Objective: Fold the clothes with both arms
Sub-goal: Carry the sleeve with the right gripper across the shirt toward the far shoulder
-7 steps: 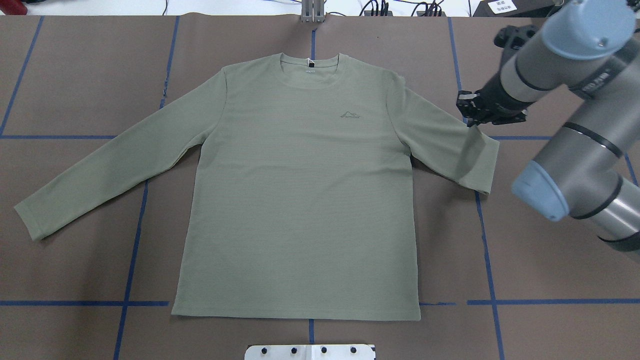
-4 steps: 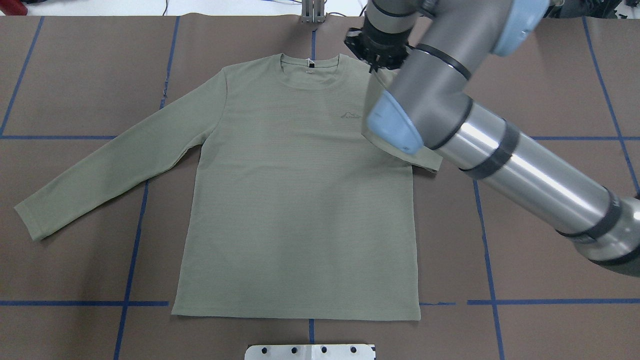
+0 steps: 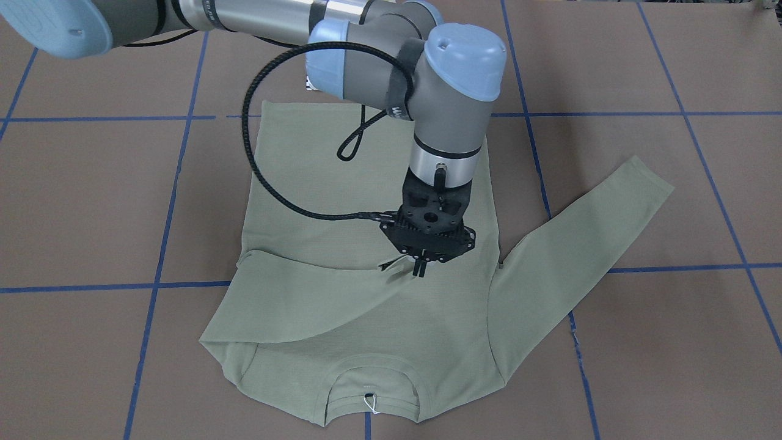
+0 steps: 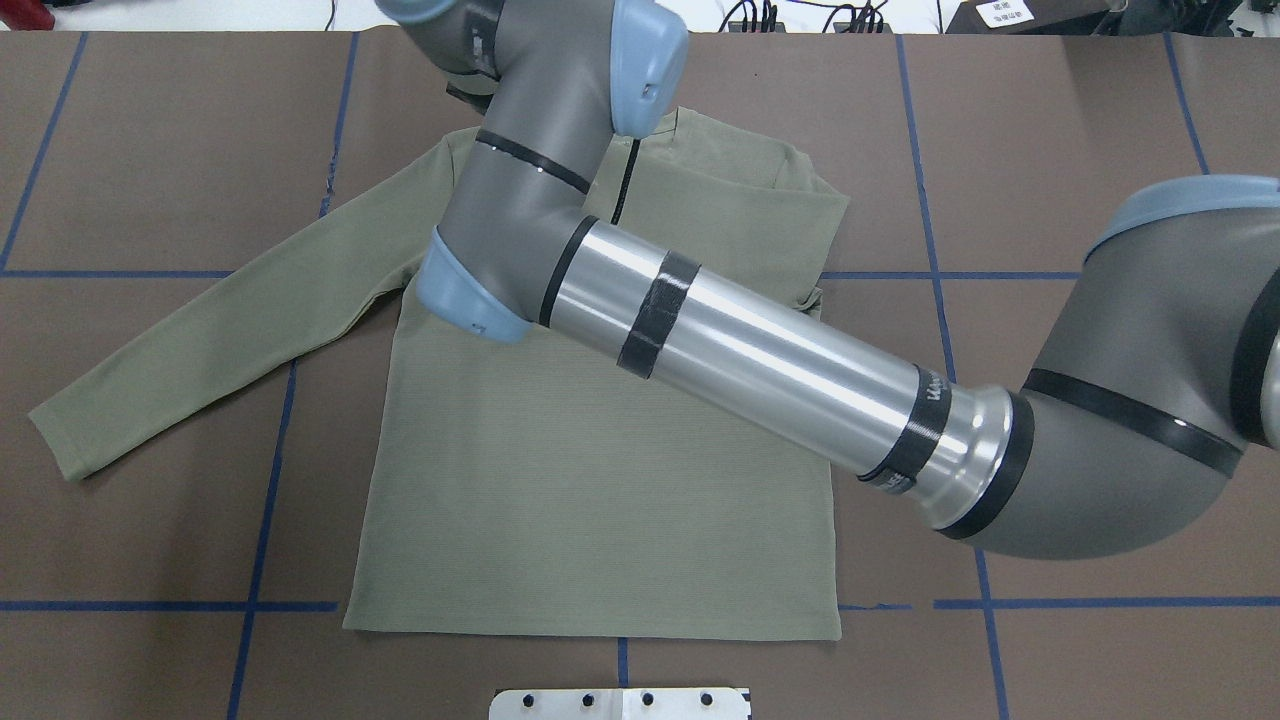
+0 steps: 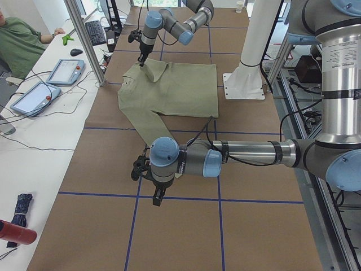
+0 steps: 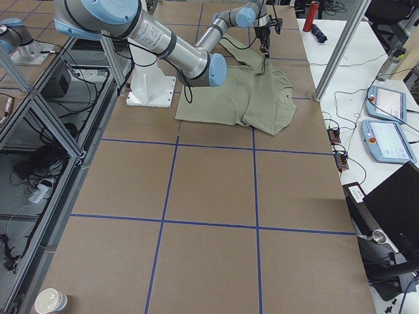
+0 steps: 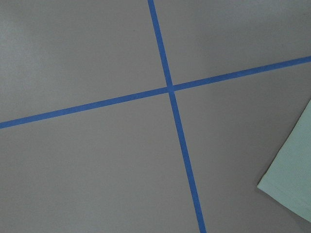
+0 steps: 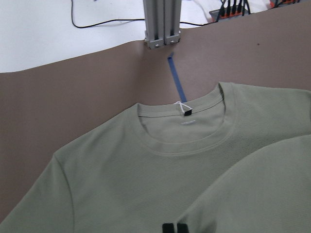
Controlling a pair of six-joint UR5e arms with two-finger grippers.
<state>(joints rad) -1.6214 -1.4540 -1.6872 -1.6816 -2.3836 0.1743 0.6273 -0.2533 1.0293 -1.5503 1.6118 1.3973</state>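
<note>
Arms (image 4: 760, 350), two; one shirt (image 3: 305, 183), sleeve (image 3: 293, 305) pinched by right tool (image 3: 419, 270).

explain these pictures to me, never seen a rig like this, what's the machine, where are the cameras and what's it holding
These are two jointed robot arms at a brown table marked with blue tape. One moment is shown from several cameras: one facing the robot, one over its shoulders, one at each table end, one on each wrist. A sage-green long-sleeved shirt lies flat. The right arm reaches across it; the right gripper is pinched shut on one sleeve, which is drawn over the chest. The other sleeve lies stretched out. The left arm hangs its left gripper over bare table near that sleeve's cuff; whether it is open I cannot tell.
</note>
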